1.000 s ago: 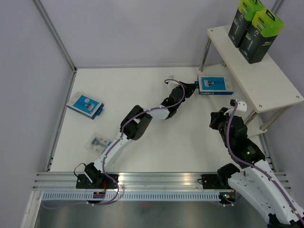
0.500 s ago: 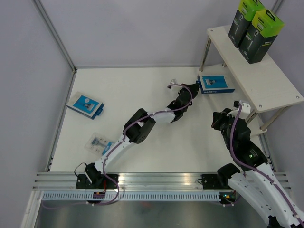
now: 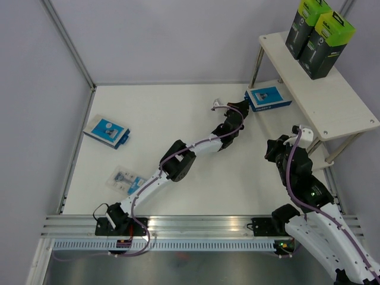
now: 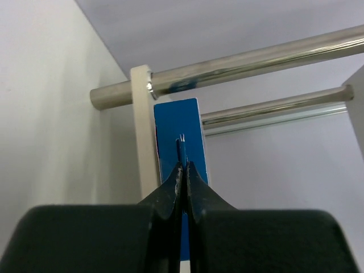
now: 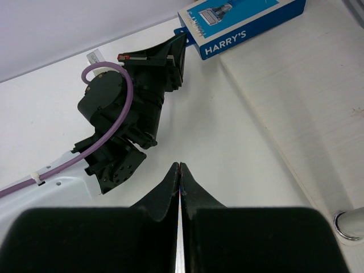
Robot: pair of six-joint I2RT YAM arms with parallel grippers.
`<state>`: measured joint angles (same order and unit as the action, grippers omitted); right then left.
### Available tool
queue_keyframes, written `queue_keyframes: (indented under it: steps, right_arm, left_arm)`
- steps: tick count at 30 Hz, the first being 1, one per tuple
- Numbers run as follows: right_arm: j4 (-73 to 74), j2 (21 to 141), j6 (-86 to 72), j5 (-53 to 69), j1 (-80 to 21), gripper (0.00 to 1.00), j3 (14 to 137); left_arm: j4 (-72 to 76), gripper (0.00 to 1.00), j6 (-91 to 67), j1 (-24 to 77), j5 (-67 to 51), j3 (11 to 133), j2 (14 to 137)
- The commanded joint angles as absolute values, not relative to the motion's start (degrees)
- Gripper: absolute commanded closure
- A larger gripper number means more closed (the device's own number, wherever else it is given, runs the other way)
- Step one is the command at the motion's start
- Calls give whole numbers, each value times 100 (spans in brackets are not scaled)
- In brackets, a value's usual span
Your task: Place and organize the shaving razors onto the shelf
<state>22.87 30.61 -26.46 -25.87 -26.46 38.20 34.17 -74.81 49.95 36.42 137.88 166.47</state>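
My left gripper (image 3: 245, 105) is shut on the near edge tab of a flat blue-and-white razor box (image 3: 267, 98) and holds it at the lower board of the shelf (image 3: 332, 101). In the left wrist view the jaws (image 4: 183, 164) pinch the blue box (image 4: 182, 122) beside the board's edge (image 4: 142, 131). The right wrist view shows the box (image 5: 244, 20) partly over the lower board (image 5: 296, 96). Two black boxes with lime tops (image 3: 317, 35) stand on the upper board. My right gripper (image 3: 274, 148) is shut and empty above the table (image 5: 180, 166).
A second flat blue-and-white box (image 3: 107, 131) lies at the table's left. A clear blister pack (image 3: 124, 179) lies nearer the front left. Silver shelf legs (image 3: 257, 64) stand at the back right. Grey walls close off the left and the back.
My left arm has turned the blue box slightly at the lower board's edge. The right arm has shifted slightly.
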Motion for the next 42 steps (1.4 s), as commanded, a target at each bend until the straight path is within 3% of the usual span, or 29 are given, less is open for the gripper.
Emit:
queue_keyframes:
  steps: [1, 9, 42]
  right_arm:
    - [2162, 3155, -2549, -2742, -2654, 96, 3946]
    - [2066, 3322, -2575, -2655, -2646, 96, 3938]
    - [2083, 3261, -2751, -2707, -2654, 96, 3902]
  left_arm:
    - [2787, 98, -7963, 4992, 3534, 14508, 16997]
    - [2645, 98, -7884, 4799, 2496, 14643, 17121]
    - [2487, 98, -7585, 5080, 3366, 14915, 17227]
